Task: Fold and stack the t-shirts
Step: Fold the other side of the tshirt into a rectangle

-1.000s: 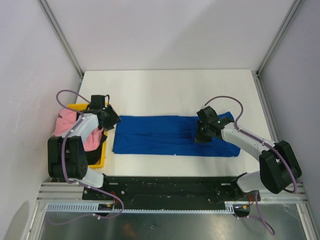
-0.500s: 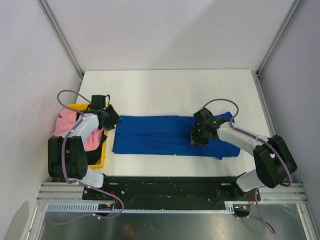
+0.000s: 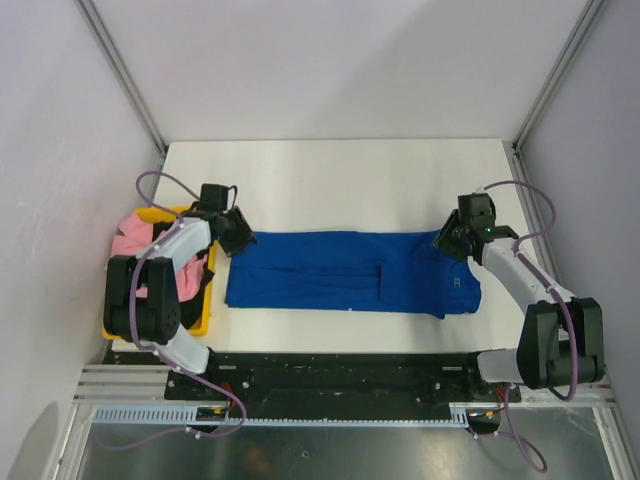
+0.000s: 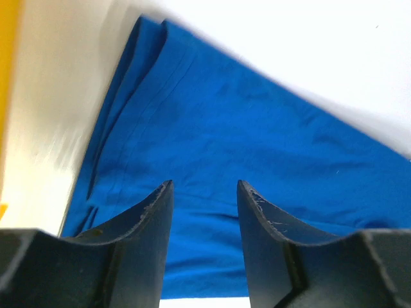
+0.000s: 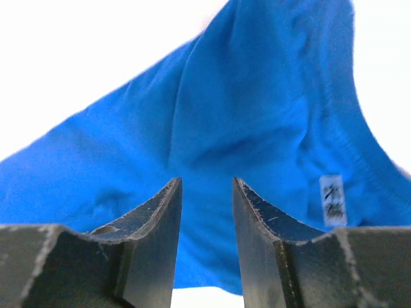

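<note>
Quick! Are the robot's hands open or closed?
Left hand: open, holding nothing, over the blue t-shirt.
Right hand: open, holding nothing.

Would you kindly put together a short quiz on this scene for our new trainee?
1. True or false: the blue t-shirt lies inside the yellow bin.
2. Which pincer is nearer the bin? A) left pincer B) right pincer
3. Fill in: the heaped t-shirt at the bin is coloured ___.
Key: 1 false, it lies on the table; 2 A; 3 pink.
</note>
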